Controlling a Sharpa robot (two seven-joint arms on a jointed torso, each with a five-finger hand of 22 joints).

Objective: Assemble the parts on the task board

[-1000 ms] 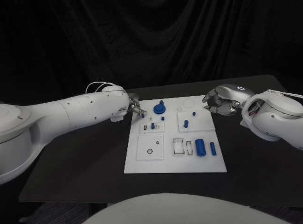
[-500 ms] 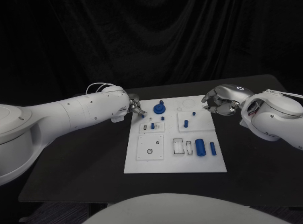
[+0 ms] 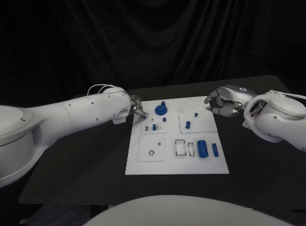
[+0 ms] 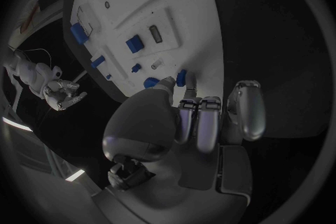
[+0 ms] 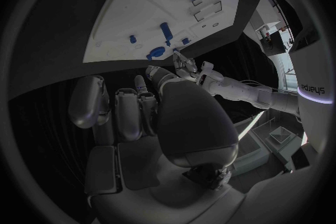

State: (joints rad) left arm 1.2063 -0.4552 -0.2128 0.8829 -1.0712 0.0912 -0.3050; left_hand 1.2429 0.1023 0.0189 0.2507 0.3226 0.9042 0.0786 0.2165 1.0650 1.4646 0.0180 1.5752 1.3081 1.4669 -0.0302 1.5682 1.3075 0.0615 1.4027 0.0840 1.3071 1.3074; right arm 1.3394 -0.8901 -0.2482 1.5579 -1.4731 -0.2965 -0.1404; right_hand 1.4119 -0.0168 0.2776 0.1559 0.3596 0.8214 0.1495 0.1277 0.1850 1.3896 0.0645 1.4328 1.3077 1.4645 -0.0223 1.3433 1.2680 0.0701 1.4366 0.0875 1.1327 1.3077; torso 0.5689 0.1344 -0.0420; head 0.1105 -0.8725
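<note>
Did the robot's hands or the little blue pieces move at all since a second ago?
Barely. The left hand crept slightly toward the board's far left corner, next to the blue knob. The right hand stayed by the far right edge, fingers curled, holding nothing. The blue parts kept their places.

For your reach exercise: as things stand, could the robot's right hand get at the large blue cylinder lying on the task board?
Probably yes. The right hand hovers at the task board's far right edge, and nothing stands between it and the large blue cylinder.
</note>
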